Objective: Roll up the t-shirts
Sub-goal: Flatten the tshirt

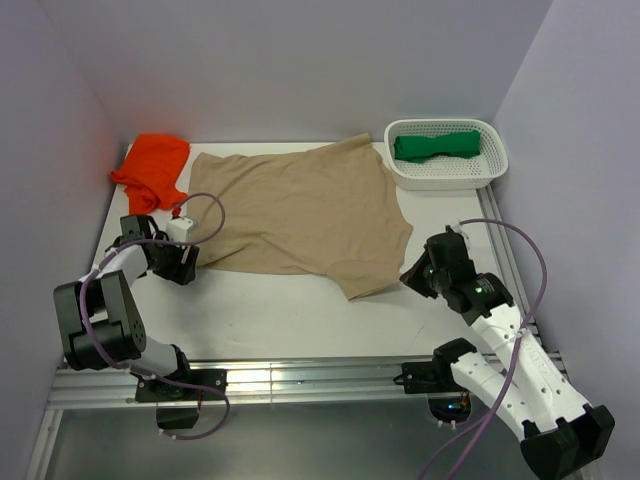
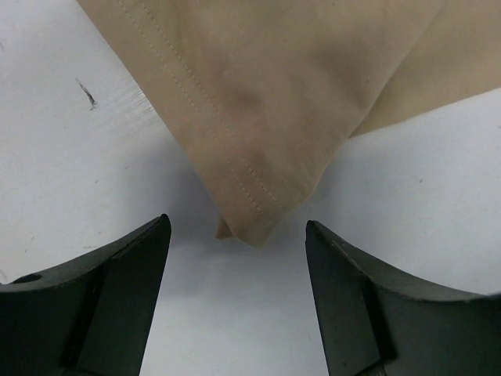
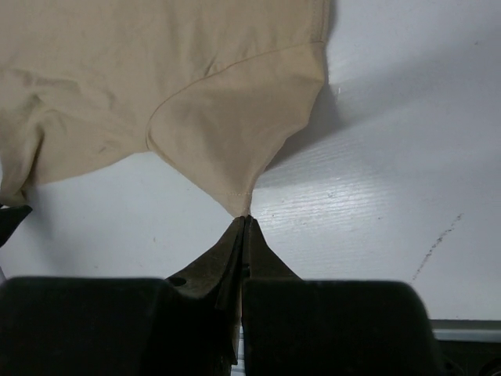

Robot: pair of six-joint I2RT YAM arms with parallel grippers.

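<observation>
Tightly shut, the right claw (image 3: pixel 244 222) pinches the very tip of one sleeve of the tan t-shirt (image 1: pixel 300 215). The left claw (image 2: pixel 237 235) gapes wide, its jaws either side of a hemmed corner without touching it. Between them the shirt lies spread nearly flat across the white worktop (image 1: pixel 300 325). An orange t-shirt (image 1: pixel 152 170) sits crumpled at the far left corner, and a green t-shirt (image 1: pixel 437 146) lies in the white basket (image 1: pixel 492 165) at far right. Rolling appears not to have begun. The right hold looks slim, so a tug could pull the cloth free. Should the left claw close too high, it may miss the corner, leaving one-sided tension that drags the shirt askew.
</observation>
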